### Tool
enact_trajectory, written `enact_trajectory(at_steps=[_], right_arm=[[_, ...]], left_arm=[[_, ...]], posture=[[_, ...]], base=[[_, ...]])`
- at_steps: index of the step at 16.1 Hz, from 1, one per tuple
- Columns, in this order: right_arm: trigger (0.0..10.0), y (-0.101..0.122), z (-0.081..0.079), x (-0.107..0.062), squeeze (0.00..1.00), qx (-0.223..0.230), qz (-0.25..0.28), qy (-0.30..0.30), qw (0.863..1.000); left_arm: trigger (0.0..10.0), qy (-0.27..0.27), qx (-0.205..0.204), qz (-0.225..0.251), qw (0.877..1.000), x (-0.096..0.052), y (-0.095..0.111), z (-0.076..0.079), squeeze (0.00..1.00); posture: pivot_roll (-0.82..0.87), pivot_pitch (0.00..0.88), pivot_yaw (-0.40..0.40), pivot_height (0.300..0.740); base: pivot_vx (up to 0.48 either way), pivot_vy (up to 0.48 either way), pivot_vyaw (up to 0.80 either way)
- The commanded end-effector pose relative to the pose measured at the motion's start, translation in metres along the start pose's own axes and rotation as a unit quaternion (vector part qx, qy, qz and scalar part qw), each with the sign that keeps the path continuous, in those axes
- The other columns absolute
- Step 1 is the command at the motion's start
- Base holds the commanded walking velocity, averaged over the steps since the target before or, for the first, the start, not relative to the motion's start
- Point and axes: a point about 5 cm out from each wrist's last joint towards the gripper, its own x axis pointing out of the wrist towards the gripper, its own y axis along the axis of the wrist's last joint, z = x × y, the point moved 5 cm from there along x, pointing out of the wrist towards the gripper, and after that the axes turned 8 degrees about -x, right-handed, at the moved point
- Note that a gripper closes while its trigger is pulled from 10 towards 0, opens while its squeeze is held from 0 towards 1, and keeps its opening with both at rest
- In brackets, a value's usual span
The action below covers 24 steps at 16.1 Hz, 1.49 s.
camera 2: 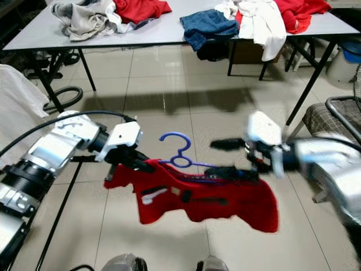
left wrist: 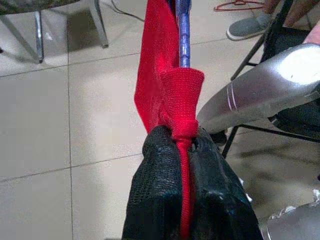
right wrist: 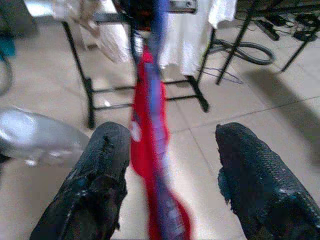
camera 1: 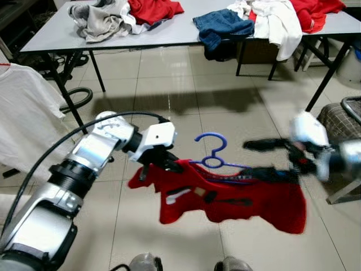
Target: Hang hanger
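A red shirt (camera 1: 237, 200) hangs on a blue hanger (camera 1: 213, 151) above the tiled floor in front of me, the hook standing up. My left gripper (camera 1: 169, 164) is shut on the shirt's left shoulder; in the left wrist view the red cloth (left wrist: 180, 90) is pinched between its black fingers (left wrist: 160, 190), with the blue hanger bar (left wrist: 183, 35) running past. My right gripper (camera 1: 265, 158) is at the shirt's right end, blurred. Its two fingers (right wrist: 95, 185) stand wide open on either side of the shirt and hanger (right wrist: 152, 150).
A grey table (camera 1: 175, 31) at the back carries heaps of clothes: red (camera 1: 155, 8), blue jeans (camera 1: 223, 25) and white (camera 1: 279, 20). A white garment (camera 1: 25, 113) hangs at the left on a black rack (camera 2: 62, 197). A chair (camera 1: 344, 121) stands at the right.
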Motion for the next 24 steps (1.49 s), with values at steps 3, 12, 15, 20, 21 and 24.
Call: enact_trajectory(at_steps=[3, 12, 15, 20, 21, 24], right_arm=[[10.0, -0.003, 0.008, 0.020, 0.00, -0.016, -0.001, 0.010, 1.000], [0.0, -0.007, 0.006, 0.046, 0.00, -0.022, -0.007, 0.078, 0.997], [0.0, -0.008, 0.008, 0.048, 0.00, -0.012, -0.007, 0.076, 0.997], [0.0, -0.005, 0.006, 0.050, 0.00, -0.002, 0.010, 0.086, 0.996], [0.0, -0.005, 0.006, 0.050, 0.00, -0.001, 0.011, 0.087, 0.996], [0.0, -0.006, 0.004, 0.050, 0.00, 0.003, 0.010, 0.090, 0.996]], left_arm=[[0.0, 0.003, 0.031, -0.008, 0.999, 0.000, 0.016, -0.004, 0.00], [0.0, 0.008, 0.054, -0.015, 0.998, 0.002, 0.026, -0.007, 0.00], [0.0, 0.010, 0.058, -0.017, 0.998, 0.001, 0.027, -0.008, 0.00], [0.0, 0.014, 0.066, -0.017, 0.998, 0.001, 0.030, -0.009, 0.00], [0.0, 0.014, 0.067, -0.017, 0.998, 0.001, 0.030, -0.010, 0.00], [0.0, 0.018, 0.069, -0.016, 0.997, -0.001, 0.031, -0.011, 0.00]], posture=[[-0.17, 0.000, 0.047, 0.740], [-0.15, 0.000, 0.041, 0.740], [-0.15, 0.000, 0.041, 0.740], [-0.15, 0.000, 0.045, 0.740], [-0.15, 0.000, 0.045, 0.740], [-0.15, 0.000, 0.046, 0.740]], base=[[0.000, 0.000, 0.00], [0.000, 0.000, 0.00], [0.000, 0.000, 0.00], [0.000, 0.000, 0.00], [0.000, 0.000, 0.00], [0.000, 0.000, 0.00]])
